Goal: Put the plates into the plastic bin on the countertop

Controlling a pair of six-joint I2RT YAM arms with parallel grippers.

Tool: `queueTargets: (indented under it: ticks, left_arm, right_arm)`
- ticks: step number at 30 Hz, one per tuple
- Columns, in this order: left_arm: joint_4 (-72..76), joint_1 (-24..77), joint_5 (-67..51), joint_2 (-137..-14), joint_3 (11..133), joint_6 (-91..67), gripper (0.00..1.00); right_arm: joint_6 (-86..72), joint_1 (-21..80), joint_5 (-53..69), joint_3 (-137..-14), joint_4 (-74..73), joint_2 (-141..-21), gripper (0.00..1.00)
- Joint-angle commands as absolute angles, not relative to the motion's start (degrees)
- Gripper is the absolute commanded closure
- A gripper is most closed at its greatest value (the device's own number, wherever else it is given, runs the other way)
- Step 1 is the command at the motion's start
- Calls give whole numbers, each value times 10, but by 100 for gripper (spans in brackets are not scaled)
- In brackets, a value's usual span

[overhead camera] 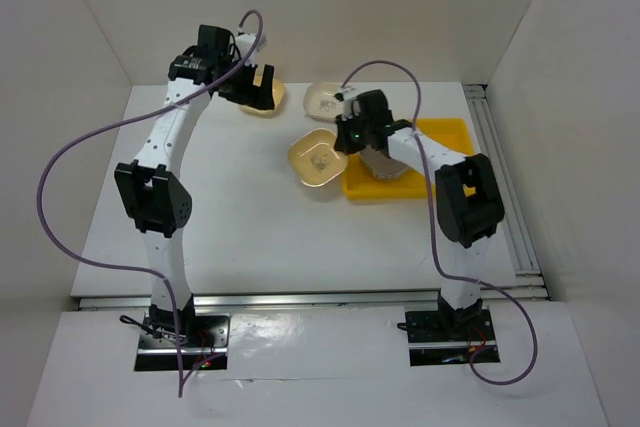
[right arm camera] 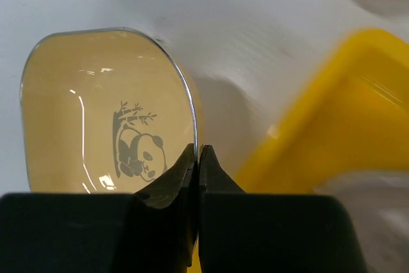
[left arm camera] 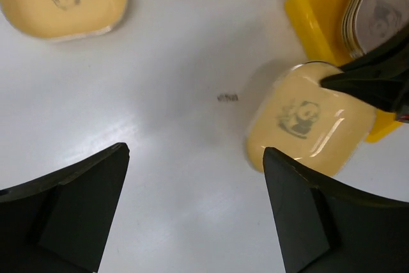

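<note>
Right of the white bench's (overhead camera: 250, 237) middle, the right pincer (right arm camera: 198, 151) is clamped on the rim of a glossy yellow rounded-square plate (right arm camera: 83, 113), just beside the yellow plastic bin (right arm camera: 358, 94).
Light, stiff, slick and probably breakable, so a rim pinch suits it. The right arm folds over the bin; the left pincer (left arm camera: 195, 155) hangs spread and empty near the far edge.

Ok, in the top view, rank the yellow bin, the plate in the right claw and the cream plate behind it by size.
1. Yellow bin
2. Pale yellow plate in the right claw
3. Cream plate; farther off and partly hidden, so unsure against 2.
</note>
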State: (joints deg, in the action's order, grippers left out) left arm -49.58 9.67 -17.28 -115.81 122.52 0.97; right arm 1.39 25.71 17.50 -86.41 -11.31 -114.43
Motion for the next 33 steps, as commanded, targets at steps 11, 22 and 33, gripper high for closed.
queueTargets:
  ticks: [11, 22, 33]
  left_arm:
    - [-474, 127, -165, -1315, 1376, 4, 1]
    - [-437, 144, -85, -1338, 1358, -1, 1]
    - [-367, 68, 41, -1344, 1349, -47, 1]
  right_arm:
    - [83, 14, 217, -733, -123, -933, 100]
    - [70, 2, 164, -761, -69, -1003, 90]
    - [25, 20, 149, -815, -54, -1016, 0]
